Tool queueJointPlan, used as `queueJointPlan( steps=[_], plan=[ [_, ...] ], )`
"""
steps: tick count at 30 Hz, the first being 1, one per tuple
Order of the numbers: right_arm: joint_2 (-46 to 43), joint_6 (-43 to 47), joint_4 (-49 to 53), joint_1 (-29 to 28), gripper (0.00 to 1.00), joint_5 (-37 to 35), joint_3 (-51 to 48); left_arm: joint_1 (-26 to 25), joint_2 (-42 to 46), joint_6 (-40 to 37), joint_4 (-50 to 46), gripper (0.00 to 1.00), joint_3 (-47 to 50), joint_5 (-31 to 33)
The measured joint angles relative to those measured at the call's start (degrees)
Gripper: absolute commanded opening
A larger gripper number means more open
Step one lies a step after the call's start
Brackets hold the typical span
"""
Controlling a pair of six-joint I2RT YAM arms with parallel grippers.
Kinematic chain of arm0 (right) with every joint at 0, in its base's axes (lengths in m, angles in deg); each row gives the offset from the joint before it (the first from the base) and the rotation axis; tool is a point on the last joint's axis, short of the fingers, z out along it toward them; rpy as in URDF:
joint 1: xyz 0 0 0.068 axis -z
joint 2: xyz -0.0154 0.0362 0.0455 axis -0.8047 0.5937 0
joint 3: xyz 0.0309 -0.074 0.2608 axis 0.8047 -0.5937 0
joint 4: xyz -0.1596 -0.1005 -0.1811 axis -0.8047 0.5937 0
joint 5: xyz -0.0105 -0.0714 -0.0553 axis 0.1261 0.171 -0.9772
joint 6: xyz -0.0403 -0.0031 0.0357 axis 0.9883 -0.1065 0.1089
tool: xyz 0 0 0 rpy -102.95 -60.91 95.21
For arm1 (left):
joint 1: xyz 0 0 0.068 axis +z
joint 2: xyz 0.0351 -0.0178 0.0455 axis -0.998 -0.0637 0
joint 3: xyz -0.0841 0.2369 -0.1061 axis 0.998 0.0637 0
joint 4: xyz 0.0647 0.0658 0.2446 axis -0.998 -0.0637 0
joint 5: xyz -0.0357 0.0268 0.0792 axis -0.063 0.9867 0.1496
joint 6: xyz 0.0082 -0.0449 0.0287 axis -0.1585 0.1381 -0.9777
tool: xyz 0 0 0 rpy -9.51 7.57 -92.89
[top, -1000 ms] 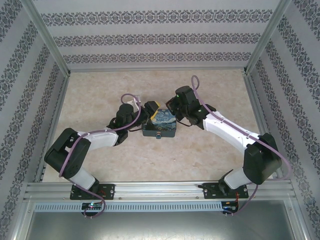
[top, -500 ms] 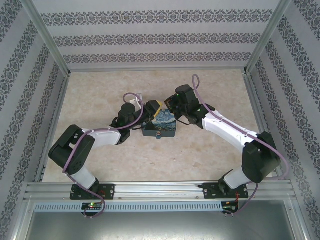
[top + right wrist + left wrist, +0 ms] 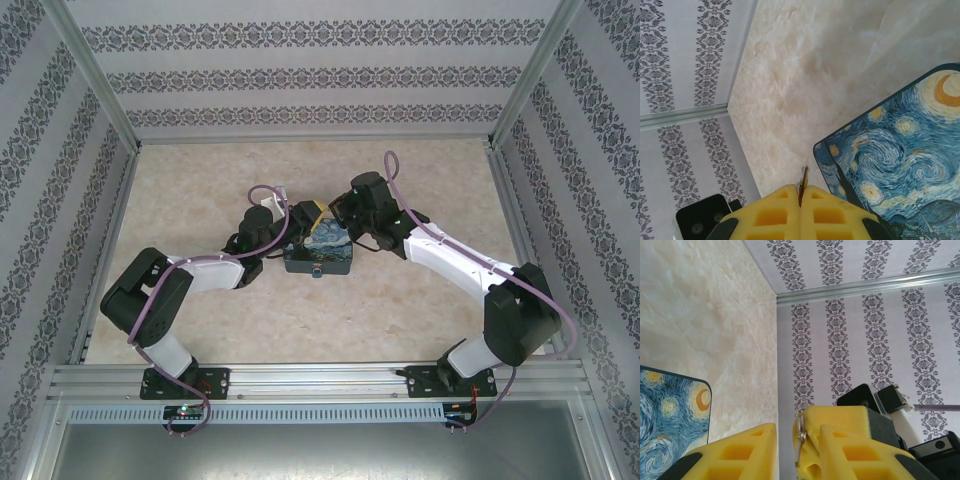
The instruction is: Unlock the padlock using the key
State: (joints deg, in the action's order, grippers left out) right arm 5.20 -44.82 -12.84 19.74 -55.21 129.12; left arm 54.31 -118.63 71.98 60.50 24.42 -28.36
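Right jaws pinched shut on thin key, tip poking out between yellow pads, just by corner of starry box on desk, left jaws slightly parted, close alongside

Your left arm and right arm: white shells between bulky black joints, a purple cable looping along each. Your left gripper and right gripper carry yellow fingers moulded with square pockets.
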Motion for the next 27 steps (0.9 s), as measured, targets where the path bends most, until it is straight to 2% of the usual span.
queueJointPlan(
  steps=[12,22,27],
  plan=[
    [-0.02,0.00,-0.52,0.00,0.00,0.00,-0.81,-0.22,-0.02,-0.07,-0.13,0.22,-0.63,0.98],
    [-0.02,0.00,-0.87,0.00,0.00,0.00,-0.85,-0.24,-0.02,-0.09,-0.11,0.21,-0.61,1.22],
    [-0.02,0.00,-1.29,0.00,0.00,0.00,-0.85,-0.28,-0.07,-0.20,-0.13,0.13,-0.61,1.75]
  ],
)
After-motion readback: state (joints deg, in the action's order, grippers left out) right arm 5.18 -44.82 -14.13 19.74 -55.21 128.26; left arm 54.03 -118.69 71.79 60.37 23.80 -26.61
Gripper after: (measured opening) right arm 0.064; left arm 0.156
